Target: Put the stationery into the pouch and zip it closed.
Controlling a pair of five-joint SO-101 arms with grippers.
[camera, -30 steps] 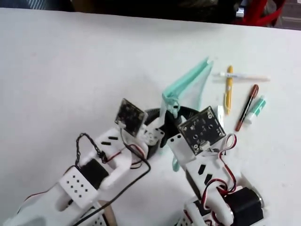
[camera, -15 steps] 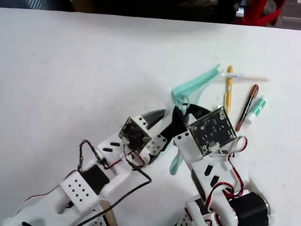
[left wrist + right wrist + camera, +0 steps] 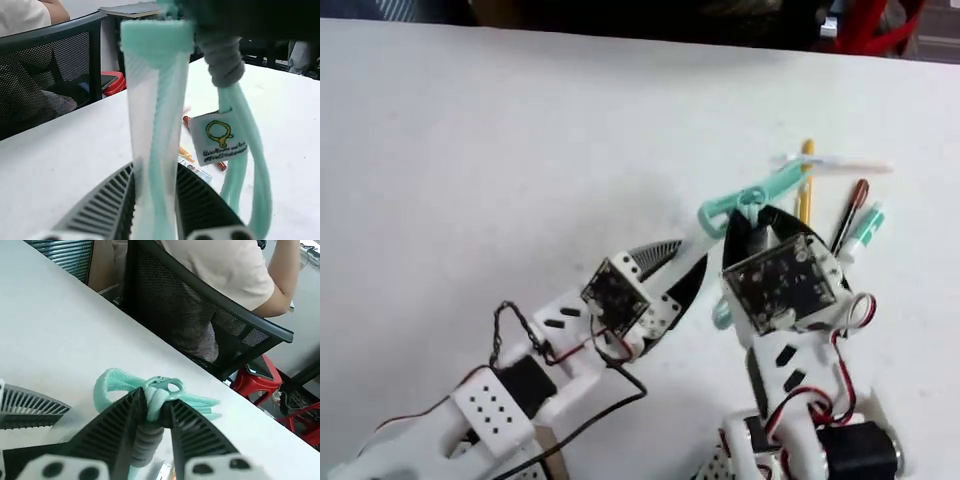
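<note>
The left gripper point(image 3: 155, 172) has its ribbed black jaws pinched tight on one end of the mint-green see-through pouch point(image 3: 155, 100), which runs out from between them. Opposite it, the right gripper point(image 3: 154, 402) is clamped just as tight on the mint-green zip cord point(image 3: 112, 382) at the pouch's other end. A grey bead point(image 3: 145, 442) on the cord sits between its jaws, and a small white paper tag point(image 3: 220, 137) dangles beside the loop. So the pouch is stretched between the two arms, towards the right of the white table point(image 3: 520, 130). Just beyond it the stationery lies in the open: a yellow pen point(image 3: 806, 190), a thin white pen point(image 3: 845, 164) crossing its far end, a dark pen with a brown cap point(image 3: 852, 210), a short marker with a mint cap point(image 3: 868, 224) beside that and a small white printed piece by the yellow pen. By my reckoning nothing is packed yet. This looks like work on the zip, though I can't tell whether it is open or closed. All five pieces have yet to go in, and the closing pull comes after.
</note>
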